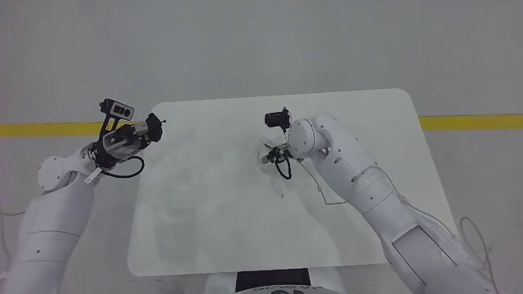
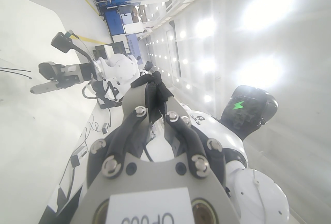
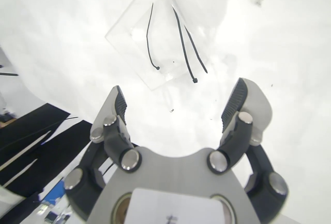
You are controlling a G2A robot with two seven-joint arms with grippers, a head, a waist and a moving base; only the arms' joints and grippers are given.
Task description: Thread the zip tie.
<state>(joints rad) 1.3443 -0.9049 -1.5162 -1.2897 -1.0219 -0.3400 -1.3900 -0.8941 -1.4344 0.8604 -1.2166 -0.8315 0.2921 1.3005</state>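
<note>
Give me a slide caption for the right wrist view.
Right tool open above three black zip ties on a clear tray on the white table.

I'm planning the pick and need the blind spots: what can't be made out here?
- Right wrist view: the ties' heads are too small to show the slot side. The clear tray's rim fades in glare.
- Top view: the right gripper covers the ties.
- Left wrist view: black material sits at the left gripper's tips, and it is unclear whether it is a pad or a held thing. The picture's edge cuts off the ties.
</note>
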